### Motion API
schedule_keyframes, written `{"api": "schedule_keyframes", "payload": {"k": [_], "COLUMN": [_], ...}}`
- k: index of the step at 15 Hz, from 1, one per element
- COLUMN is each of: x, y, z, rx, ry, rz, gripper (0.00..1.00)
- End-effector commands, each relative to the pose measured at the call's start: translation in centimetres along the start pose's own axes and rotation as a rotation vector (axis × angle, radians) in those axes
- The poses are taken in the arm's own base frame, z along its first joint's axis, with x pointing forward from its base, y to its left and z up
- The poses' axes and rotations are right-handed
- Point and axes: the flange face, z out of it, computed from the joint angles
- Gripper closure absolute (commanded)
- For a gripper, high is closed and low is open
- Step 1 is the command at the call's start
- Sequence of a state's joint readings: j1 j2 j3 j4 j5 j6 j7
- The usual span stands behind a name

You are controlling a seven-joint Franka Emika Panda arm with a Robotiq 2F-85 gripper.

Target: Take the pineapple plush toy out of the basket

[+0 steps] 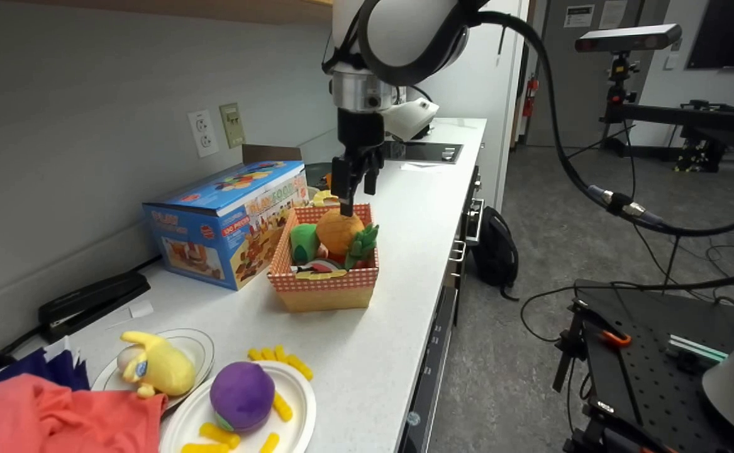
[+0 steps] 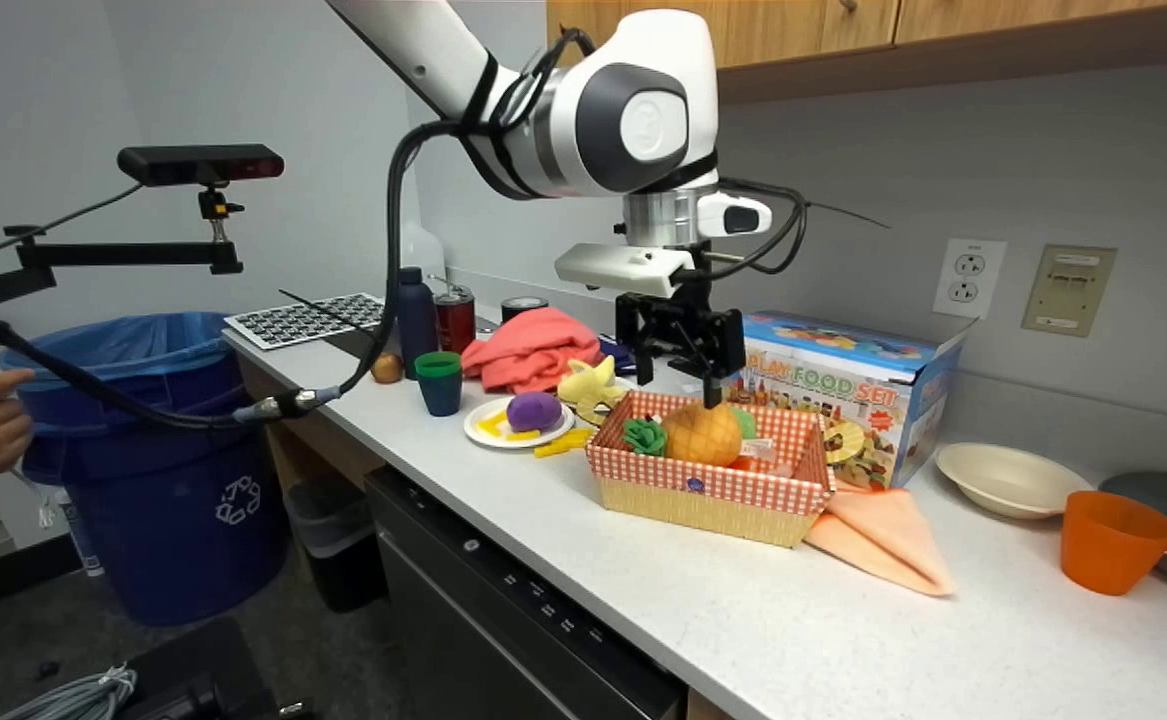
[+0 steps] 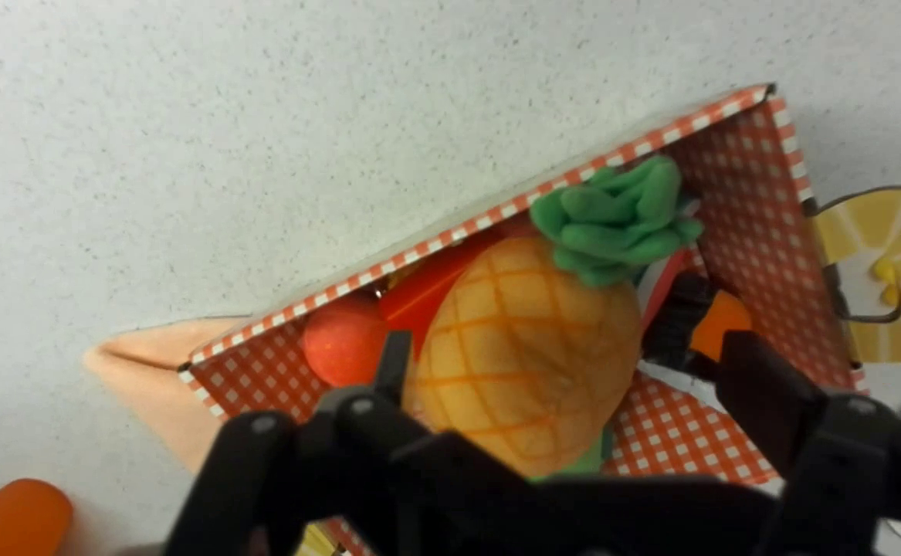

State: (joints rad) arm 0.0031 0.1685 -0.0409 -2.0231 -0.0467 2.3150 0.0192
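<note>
Got the gripper [image 2: 678, 388] pointed down right over the basket [image 1: 322, 299], with jaws spread pretty wide. Seeing the pineapple [image 3: 531, 340] in the basket, between those jaws in the wrist view; can't tell if touching. Packed in with a round red toy [image 3: 343, 344] and a green toy [image 1: 304, 243], with a blue box [image 1: 228, 220] just beside the basket.

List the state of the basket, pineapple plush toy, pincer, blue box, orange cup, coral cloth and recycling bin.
basket: upright, uncovered
pineapple plush toy: lying on its side in the basket, ungripped
pincer: open, above the basket
blue box: a flap standing up at one end
orange cup: upright
coral cloth: crumpled
recycling bin: uncovered, lined in blue
</note>
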Motion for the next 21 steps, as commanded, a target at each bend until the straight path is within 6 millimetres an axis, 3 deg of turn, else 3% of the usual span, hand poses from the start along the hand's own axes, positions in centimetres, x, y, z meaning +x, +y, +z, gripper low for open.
{"api": "schedule_keyframes", "payload": {"k": [1,3,7,9,10,14,18,19,21], "x": [4.0,5.1,4.6,4.3,4.2,3.8,1.6,1.1,-0.1], "y": [1.7,2.7,2.8,1.9,1.2,-0.5,-0.8,-1.1,-1.4], "z": [1.8,3.1,7.0,8.0,8.1,7.0,4.8,3.9,1.6], "rx": [-0.053,-0.042,0.013,0.059,0.084,0.110,-0.015,-0.037,-0.066], "ry": [0.022,0.001,-0.075,-0.094,-0.097,-0.085,-0.076,-0.084,-0.094], "rz": [0.023,0.042,0.068,0.078,0.082,0.083,-0.002,-0.021,-0.055], "gripper": [0.00,0.00,0.00,0.28,0.34,0.66,0.93,0.97,0.95]}}
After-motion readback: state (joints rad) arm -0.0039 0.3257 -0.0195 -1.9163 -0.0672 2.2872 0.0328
